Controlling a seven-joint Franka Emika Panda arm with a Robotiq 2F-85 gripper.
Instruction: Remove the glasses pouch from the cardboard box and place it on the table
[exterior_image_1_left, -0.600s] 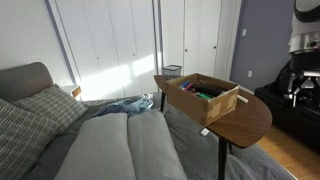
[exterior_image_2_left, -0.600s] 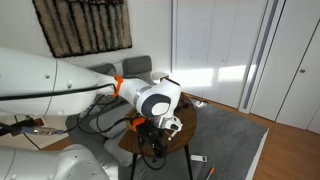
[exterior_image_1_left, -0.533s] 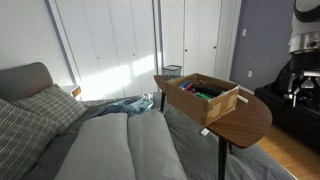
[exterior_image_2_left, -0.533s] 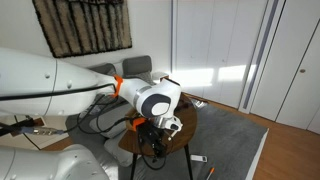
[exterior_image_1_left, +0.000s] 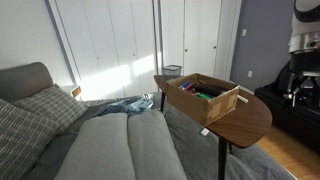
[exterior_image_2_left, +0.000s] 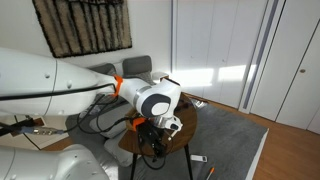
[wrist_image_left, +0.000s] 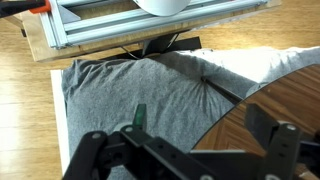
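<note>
The tan cardboard box (exterior_image_1_left: 201, 98) stands open on the dark-brown oval table (exterior_image_1_left: 248, 122). Several colourful items, green and pink, lie inside it; I cannot pick out a glasses pouch among them. In the wrist view my gripper (wrist_image_left: 185, 152) is open and empty, with its two black fingers wide apart at the bottom of the frame. It hangs over the grey bed cover (wrist_image_left: 130, 90), beside the table's rounded edge (wrist_image_left: 280, 100). In an exterior view the arm's white wrist (exterior_image_2_left: 155, 100) blocks most of the table, and the box is hidden there.
A grey bed with a checked pillow (exterior_image_1_left: 35, 110) lies next to the table. Blue cloth (exterior_image_1_left: 125, 104) lies on the bed. A metal frame (wrist_image_left: 130, 22) stands on a wooden tabletop beyond the bed. Black equipment (exterior_image_1_left: 300, 75) stands past the table.
</note>
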